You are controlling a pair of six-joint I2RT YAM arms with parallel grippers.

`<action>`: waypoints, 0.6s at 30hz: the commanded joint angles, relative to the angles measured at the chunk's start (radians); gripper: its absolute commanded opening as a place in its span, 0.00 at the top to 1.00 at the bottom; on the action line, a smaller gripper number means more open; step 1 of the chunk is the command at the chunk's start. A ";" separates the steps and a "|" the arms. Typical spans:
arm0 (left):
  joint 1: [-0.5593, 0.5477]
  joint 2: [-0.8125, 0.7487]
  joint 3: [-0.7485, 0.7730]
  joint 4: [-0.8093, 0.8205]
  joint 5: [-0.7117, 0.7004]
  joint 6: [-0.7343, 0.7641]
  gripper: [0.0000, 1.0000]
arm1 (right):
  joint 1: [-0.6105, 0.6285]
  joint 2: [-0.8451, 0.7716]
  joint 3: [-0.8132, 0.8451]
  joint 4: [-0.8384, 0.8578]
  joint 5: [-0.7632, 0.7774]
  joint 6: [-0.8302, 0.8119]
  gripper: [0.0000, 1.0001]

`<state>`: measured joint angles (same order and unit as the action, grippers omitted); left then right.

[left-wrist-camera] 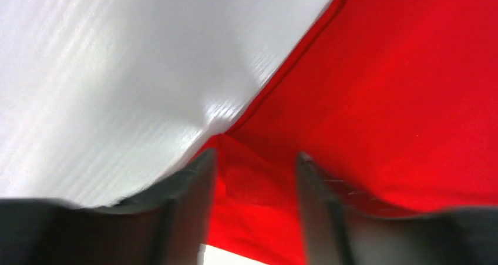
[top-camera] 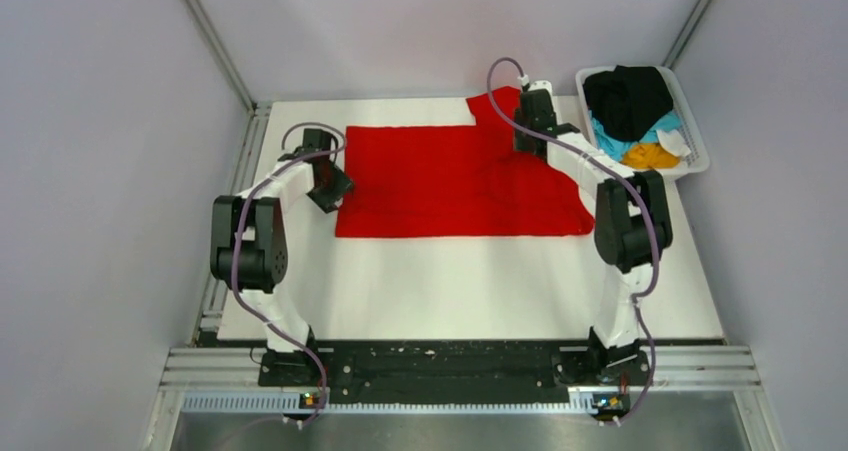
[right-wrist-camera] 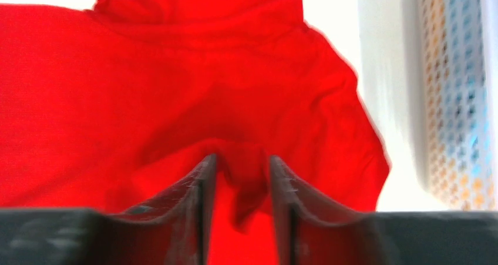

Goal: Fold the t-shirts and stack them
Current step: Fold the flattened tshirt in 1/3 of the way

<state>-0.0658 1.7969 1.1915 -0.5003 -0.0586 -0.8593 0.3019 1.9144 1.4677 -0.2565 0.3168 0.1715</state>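
Note:
The bright red t-shirt [top-camera: 450,181] lies spread flat on the white table [top-camera: 450,281], one sleeve reaching toward the back right. My left gripper [top-camera: 335,193] sits at its left edge; in the left wrist view its jaws [left-wrist-camera: 255,156] stand apart over a corner of the red cloth [left-wrist-camera: 382,89]. My right gripper [top-camera: 530,149] is over the shirt's right upper part; its jaws [right-wrist-camera: 242,158] stand apart with a loose fold of red cloth [right-wrist-camera: 176,71] between them, not pinched. Black [top-camera: 628,99], light blue [top-camera: 665,126] and orange-yellow [top-camera: 648,155] t-shirts lie bunched in the basket.
A white plastic basket [top-camera: 690,111] stands at the table's back right corner, close to the right arm; its perforated wall [right-wrist-camera: 458,100] shows in the right wrist view. Grey walls enclose the table on three sides. Bare white table lies in front of the shirt.

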 commanded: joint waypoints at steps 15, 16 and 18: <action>-0.126 -0.029 0.115 0.082 0.166 0.041 0.01 | -0.016 -0.211 -0.288 0.159 -0.350 0.115 0.01; -0.136 -0.008 0.112 0.089 0.193 0.047 0.01 | -0.016 -0.213 -0.316 0.173 -0.361 0.123 0.01; -0.145 0.029 0.095 0.122 0.212 0.047 0.01 | -0.016 -0.198 -0.351 0.184 -0.354 0.144 0.01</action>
<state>-0.1825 1.7569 1.3014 -0.4431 0.0483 -0.8413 0.2913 1.7279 1.1904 -0.1833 0.1017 0.2470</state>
